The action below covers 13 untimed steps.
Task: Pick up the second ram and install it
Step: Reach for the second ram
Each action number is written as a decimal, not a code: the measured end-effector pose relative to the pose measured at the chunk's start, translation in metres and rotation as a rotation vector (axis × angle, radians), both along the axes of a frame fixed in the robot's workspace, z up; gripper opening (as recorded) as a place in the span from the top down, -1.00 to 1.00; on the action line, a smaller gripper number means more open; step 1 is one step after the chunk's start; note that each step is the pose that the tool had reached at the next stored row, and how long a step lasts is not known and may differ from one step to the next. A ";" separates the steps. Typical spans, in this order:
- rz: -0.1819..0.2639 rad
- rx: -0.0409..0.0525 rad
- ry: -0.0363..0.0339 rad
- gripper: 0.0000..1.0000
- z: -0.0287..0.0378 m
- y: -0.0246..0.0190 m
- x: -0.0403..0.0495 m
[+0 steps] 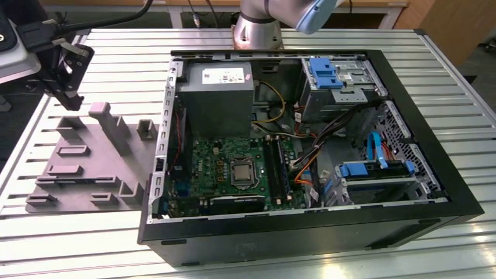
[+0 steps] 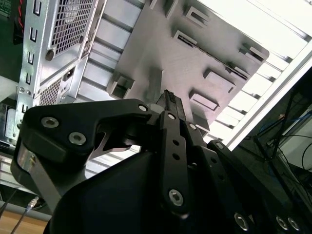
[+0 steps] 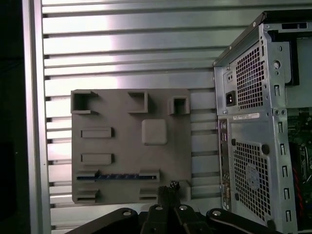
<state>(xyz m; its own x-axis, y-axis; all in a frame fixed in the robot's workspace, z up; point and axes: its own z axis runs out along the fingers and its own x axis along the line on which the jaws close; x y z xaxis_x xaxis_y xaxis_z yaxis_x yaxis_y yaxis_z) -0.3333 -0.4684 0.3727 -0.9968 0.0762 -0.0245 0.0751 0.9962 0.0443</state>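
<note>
Slatted aluminium surface (image 3: 122, 48) carries grey plastic fixture plate (image 3: 126, 156) near one edge, dark bluish-green second ram (image 3: 119, 177) slotted in it; black gripper (image 3: 170, 186) hovers above, fingers pressed together, empty.

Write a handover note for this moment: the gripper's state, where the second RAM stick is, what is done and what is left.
Gripper: hovers over the grey fixture plate, to the exterior view's left of the open computer case. Nothing is visible in its grasp.
Second ram: sits on edge between two holder blocks on the fixture plate. In the first wrist view it lies close to the gripper but apart from it.
Done: the gripper is positioned at the fixture; the stick is not yet lifted.
Left: the pick-up, then seating it on the motherboard inside the case.
</note>
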 end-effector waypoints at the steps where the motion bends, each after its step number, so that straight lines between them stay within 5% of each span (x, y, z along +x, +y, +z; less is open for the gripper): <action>1: 0.000 0.0001 0.0000 0.79 -0.0003 -0.0003 -0.0005; 13: 0.000 0.0000 0.0000 0.79 -0.0036 -0.0046 -0.0054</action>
